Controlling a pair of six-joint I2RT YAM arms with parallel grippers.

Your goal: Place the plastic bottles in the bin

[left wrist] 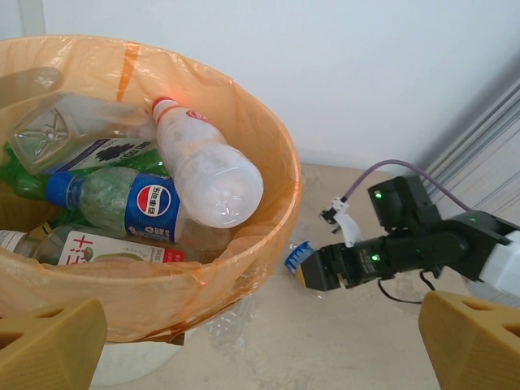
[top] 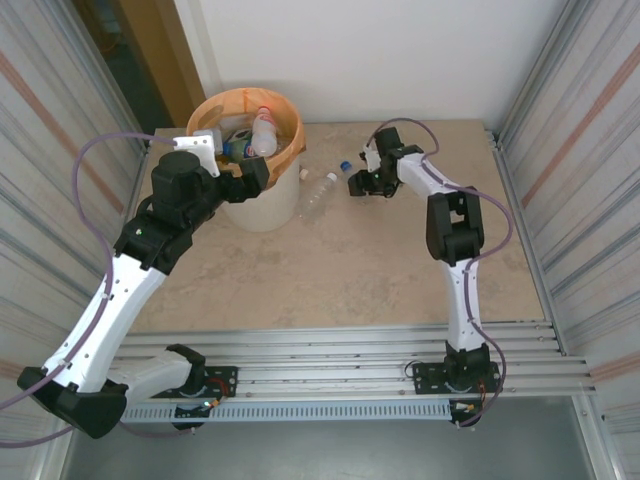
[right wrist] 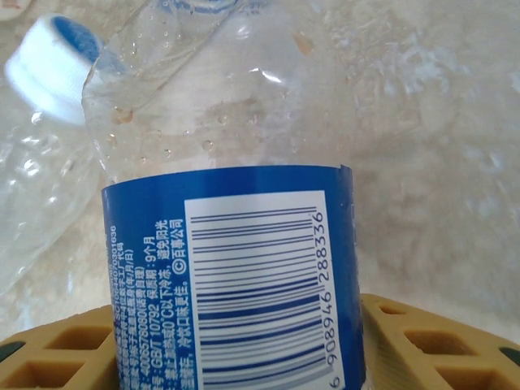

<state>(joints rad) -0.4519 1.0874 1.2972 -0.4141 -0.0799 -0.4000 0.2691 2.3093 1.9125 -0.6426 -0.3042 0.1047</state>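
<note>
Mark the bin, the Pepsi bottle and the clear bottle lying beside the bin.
Bin [top: 265, 208]: top external view, white outer wall.
Pepsi bottle [left wrist: 153, 201]: left wrist view, its blue label.
Clear bottle [top: 318, 193]: top external view, middle of its body.

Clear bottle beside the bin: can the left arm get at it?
Probably not cleanly: its jaws hang over the bin, whose rim stands between, and the right arm's jaws sit beside the clear bottle.
</note>
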